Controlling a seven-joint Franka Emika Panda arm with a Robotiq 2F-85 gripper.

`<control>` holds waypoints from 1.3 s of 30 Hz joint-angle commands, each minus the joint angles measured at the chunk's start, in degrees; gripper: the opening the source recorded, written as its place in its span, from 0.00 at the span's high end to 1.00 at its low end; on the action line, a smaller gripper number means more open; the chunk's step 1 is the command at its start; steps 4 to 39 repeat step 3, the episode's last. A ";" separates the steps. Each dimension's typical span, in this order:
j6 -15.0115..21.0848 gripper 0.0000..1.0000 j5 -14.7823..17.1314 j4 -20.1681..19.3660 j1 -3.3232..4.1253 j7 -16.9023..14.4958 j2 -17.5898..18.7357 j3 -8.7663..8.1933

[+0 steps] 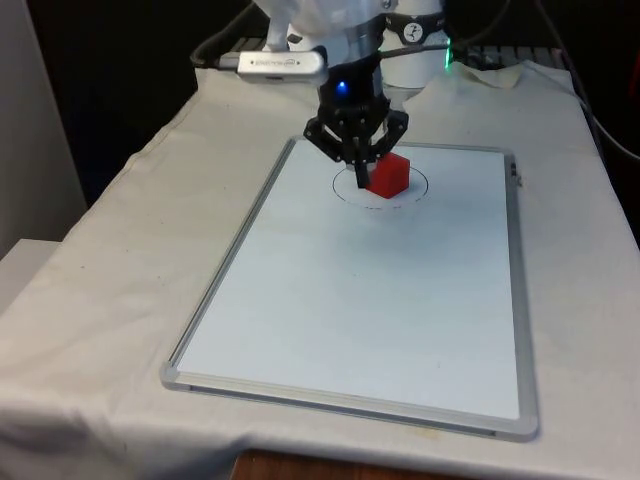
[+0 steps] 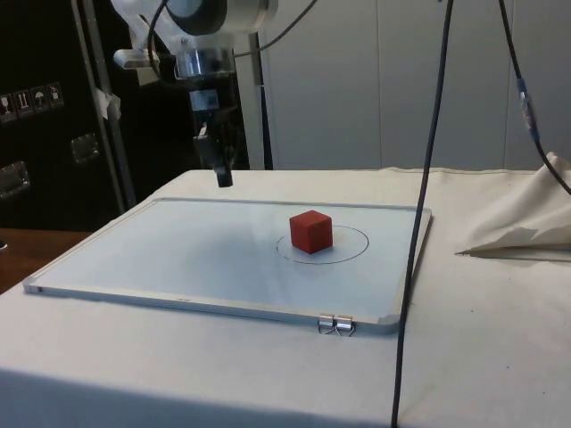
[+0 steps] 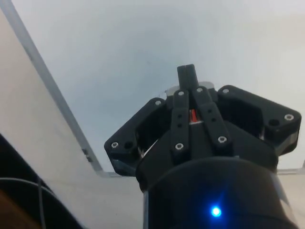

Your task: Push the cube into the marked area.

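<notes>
Front view: the red cube sits inside the drawn circle near the far end of the whiteboard, toward that ring's right side as the front view has it. The gripper hangs just at the cube's left in the front view, jaws pressed together, holding nothing. Plenty of bare board lies on the near side of the cube, all the way to the near metal rim; the far rim lies close behind the circle. The cloth-covered desk spreads wide around the board.

Side view: the cube stands squarely within the circle, flat on the board. The gripper hovers above the surface, clearly apart from the cube, over the middle of the board's width. A binder clip grips the near rim.

Wrist view: the gripper shows its tips shut tight against each other over plain whiteboard, with the board's metal edge running past beside it and cloth beyond.
</notes>
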 commanded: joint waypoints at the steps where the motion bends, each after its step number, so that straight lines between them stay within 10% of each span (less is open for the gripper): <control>1: 1.32 1.00 -0.63 -0.63 0.57 0.97 -0.40 -0.17; 39: 0.57 1.00 -0.40 -0.06 0.06 0.57 -0.06 0.23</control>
